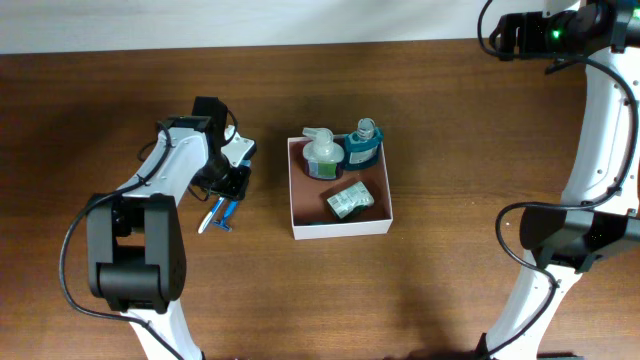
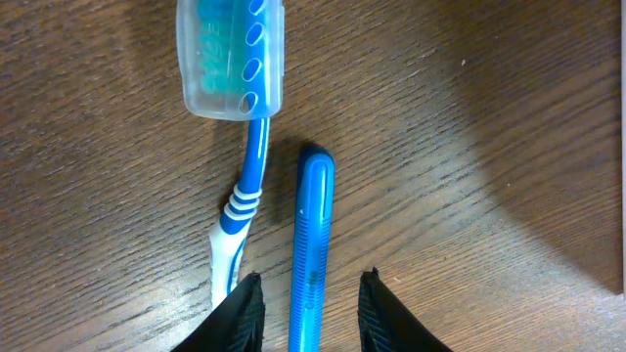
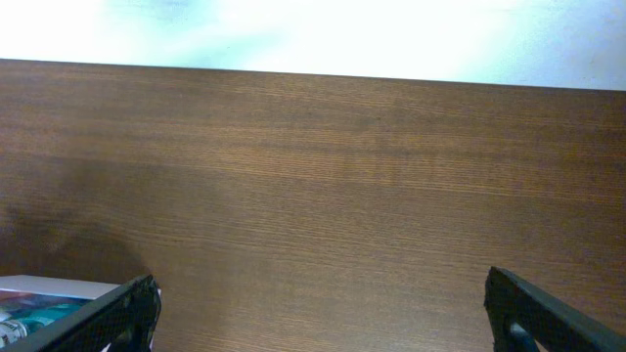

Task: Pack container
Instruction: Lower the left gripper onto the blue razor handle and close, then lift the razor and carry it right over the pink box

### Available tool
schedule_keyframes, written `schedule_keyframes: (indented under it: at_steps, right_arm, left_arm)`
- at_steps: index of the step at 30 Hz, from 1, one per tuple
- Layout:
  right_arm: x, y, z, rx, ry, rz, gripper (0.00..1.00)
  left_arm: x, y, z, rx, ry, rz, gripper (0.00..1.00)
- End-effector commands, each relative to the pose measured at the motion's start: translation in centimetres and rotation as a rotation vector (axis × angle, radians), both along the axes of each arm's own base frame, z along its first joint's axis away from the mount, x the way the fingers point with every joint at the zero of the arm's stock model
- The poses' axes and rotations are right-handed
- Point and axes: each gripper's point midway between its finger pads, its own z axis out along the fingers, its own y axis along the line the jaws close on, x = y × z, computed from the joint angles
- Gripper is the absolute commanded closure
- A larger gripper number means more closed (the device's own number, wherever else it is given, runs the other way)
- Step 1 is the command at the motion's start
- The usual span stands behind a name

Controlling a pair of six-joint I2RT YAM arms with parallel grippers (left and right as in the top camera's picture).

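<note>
Container (image 1: 340,229) holds bottles (image 1: 322,153) (toothbrush (image 1: 212,217) outside).

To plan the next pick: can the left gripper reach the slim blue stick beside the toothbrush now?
Probably yes: the left gripper straddles the slim blue stick, jaws apart, nothing between.

txt: none legible | toothbrush cap (image 2: 233,59): faint marks (too blurry to read)
</note>
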Motion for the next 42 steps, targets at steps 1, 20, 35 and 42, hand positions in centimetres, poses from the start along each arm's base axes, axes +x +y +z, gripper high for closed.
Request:
schedule_keyframes:
  at_steps: [1,20,35,42]
  right_arm:
    - [0.0,-0.2,0.3,-0.003,-0.009,-0.004,0.01]
    - [0.0,-0.2,0.3,-0.003,-0.009,-0.004,0.01]
    - [0.0,-0.2,0.3,-0.003,-0.009,-0.004,0.01]
    - [0.0,-0.2,0.3,-0.003,-0.009,-0.004,0.01]
  left_arm:
    - [-0.3,0.1,-0.5,0.008,0.015,-0.002,0.68]
    - [-3.7,0.3,-3.4,0.009,0.1,-0.002,0.69]
    - [-3.8,0.5,-3.4,0.022,0.102,-0.002,0.98]
    - [-3.0,0.4,-0.7,0.023,0.122,-0.002,0.99]
